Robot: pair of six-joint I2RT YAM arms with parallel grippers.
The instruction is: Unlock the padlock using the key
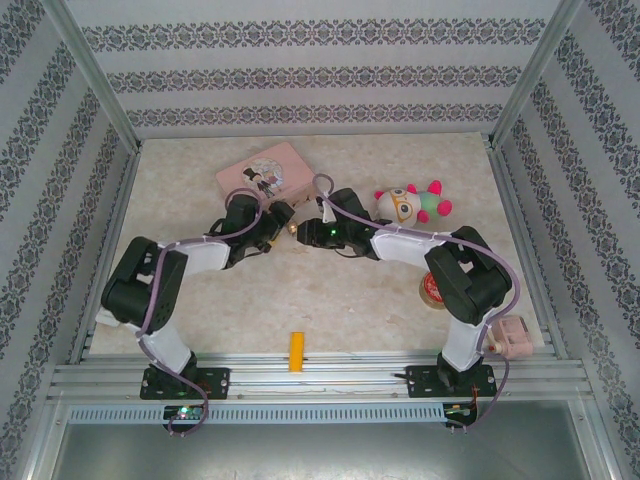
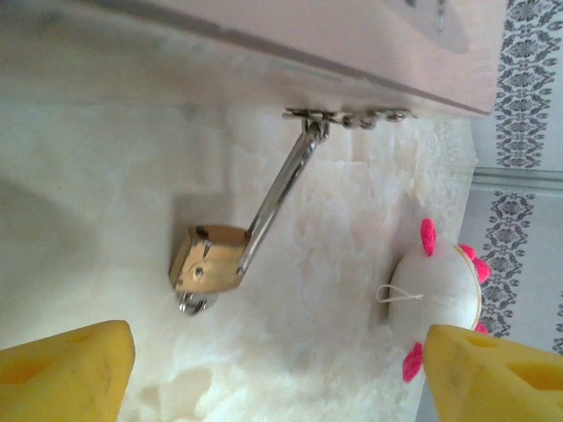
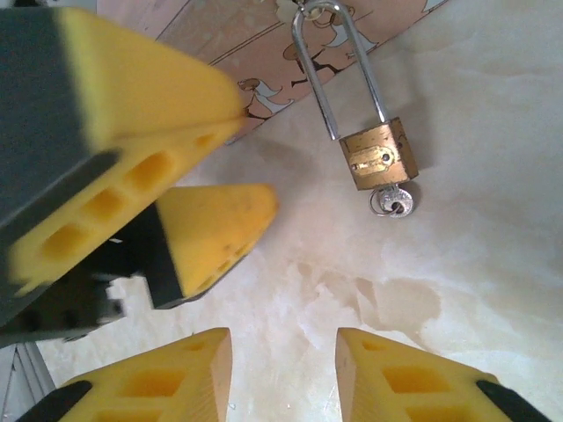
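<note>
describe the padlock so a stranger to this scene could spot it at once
Find the pink tin at the far side of the table. The padlock lies by the tin's near edge, its long silver shackle looped through a fitting on the tin. It is the only small brass-gold block there, with a tiny silvery key at its base.

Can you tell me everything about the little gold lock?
The padlock is tiny, with a brass-looking gold body and a long, thin, shiny silver loop. The loop's top hooks into the clasp of the pink tin, and the lock lies on the pale table. A small silver key sticks out of its bottom. Just the tin, key and table touch it. I cannot tell if it is open.
</note>
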